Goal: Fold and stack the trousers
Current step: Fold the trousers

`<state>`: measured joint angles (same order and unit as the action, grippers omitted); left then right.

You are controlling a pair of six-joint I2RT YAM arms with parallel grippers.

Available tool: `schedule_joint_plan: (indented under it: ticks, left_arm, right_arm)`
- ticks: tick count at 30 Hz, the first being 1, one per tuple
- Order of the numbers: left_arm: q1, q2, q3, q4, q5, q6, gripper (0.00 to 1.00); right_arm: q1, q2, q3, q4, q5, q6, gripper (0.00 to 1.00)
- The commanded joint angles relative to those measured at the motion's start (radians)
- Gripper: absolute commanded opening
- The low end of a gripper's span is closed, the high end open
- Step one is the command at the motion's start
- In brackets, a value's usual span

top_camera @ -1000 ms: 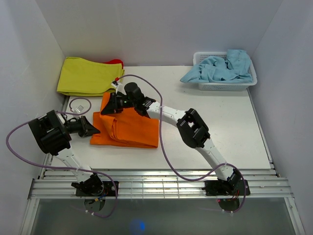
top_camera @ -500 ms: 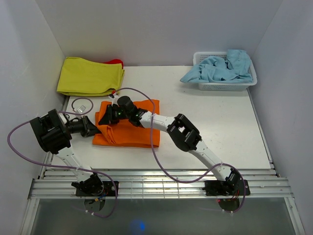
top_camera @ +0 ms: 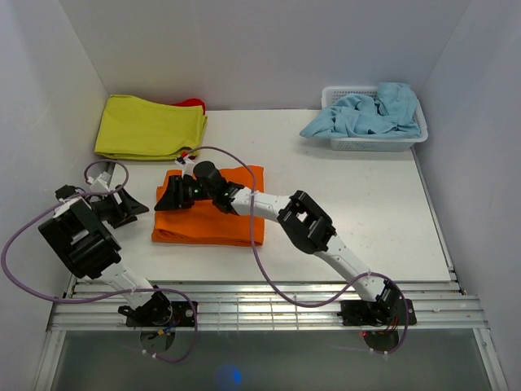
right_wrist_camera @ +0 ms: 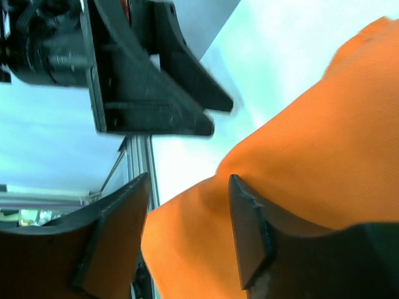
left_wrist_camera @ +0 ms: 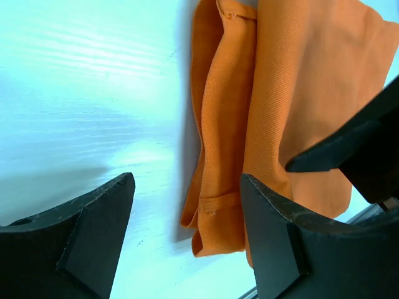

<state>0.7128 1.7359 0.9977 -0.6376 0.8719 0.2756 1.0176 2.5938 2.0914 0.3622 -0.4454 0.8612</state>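
Note:
The orange trousers (top_camera: 213,218) lie folded into a flat rectangle on the white table, left of centre. My right gripper (top_camera: 170,194) hovers over their left edge, open; in the right wrist view its fingers (right_wrist_camera: 249,237) stand apart with the trousers (right_wrist_camera: 312,137) lying loose beneath them. My left gripper (top_camera: 138,205) is open just off the trousers' left edge, touching nothing. In the left wrist view the layered folded edge of the trousers (left_wrist_camera: 224,143) lies ahead between the spread fingers (left_wrist_camera: 100,230) on bare table.
A folded yellow-green cloth (top_camera: 151,126) lies at the back left with a bit of red (top_camera: 193,103) behind it. A white basket (top_camera: 411,140) holding a light blue garment (top_camera: 366,114) stands at the back right. Purple cables loop around both arms. White walls close in on three sides.
Both grippers have opened and let go of the trousers. The left arm has drawn back to the left. The carried fold now lies flat on the trousers' left side.

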Motion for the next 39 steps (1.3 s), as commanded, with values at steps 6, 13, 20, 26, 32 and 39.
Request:
schedule_joint_plan:
  ticks: [6, 13, 20, 26, 32, 39]
  left_arm:
    - [-0.007, -0.023, 0.117, -0.159, 0.104, 0.115, 0.71]
    - [-0.102, -0.032, 0.147, -0.232, 0.093, 0.151, 0.71]
    - [-0.226, -0.121, 0.072, -0.176, -0.105, 0.096, 0.77]
    - [-0.231, -0.085, 0.058, -0.106, -0.166, -0.010, 0.69]
    - [-0.240, -0.088, 0.065, -0.106, -0.100, -0.018, 0.57]
    - [-0.242, -0.055, 0.084, -0.077, -0.065, -0.041, 0.58]
  right_arm:
    - [-0.046, -0.378, -0.250, -0.102, -0.123, -0.245, 0.64]
    - [-0.284, -0.674, -0.563, -0.525, -0.144, -0.595, 0.77]
    - [-0.551, -0.796, -0.878, -0.637, -0.104, -0.732, 0.93]
    - [-0.591, -0.699, -0.930, -0.531, -0.255, -0.671, 0.82]
    - [-0.588, -0.604, -0.958, -0.254, -0.351, -0.479, 0.66]
    - [-0.585, -0.459, -0.966, 0.035, -0.380, -0.226, 0.63]
